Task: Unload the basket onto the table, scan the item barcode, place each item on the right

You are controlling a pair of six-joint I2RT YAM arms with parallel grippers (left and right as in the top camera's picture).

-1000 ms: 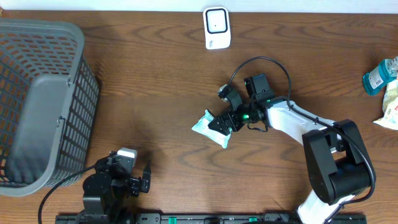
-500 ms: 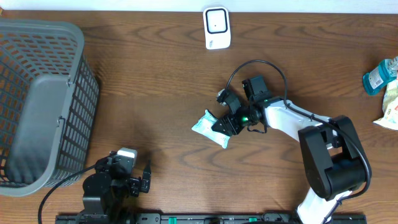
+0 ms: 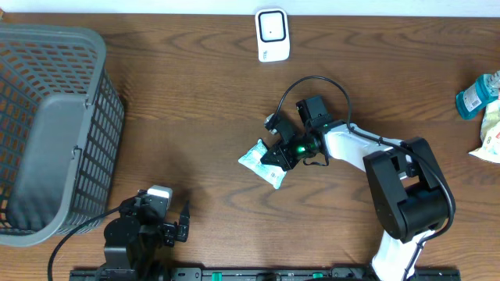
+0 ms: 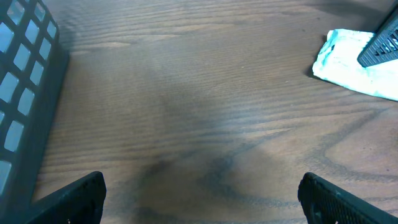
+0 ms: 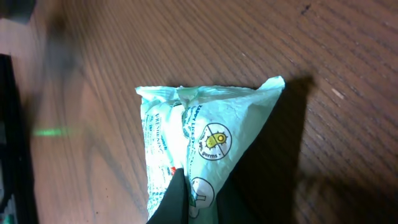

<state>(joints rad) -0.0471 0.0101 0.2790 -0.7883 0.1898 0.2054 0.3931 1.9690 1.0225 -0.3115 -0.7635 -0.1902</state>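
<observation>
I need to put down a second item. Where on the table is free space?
Bare wood lies between the grey mesh basket and the pale green packet, and between the white scanner and the blue bottle. Crowded: around the packet, held by the right gripper.

Even overhead light, wrist views softer
Packet (image 5: 186,143) casts dark shadow rightward; frame's left edge blurred, green spot possibly glare.
</observation>
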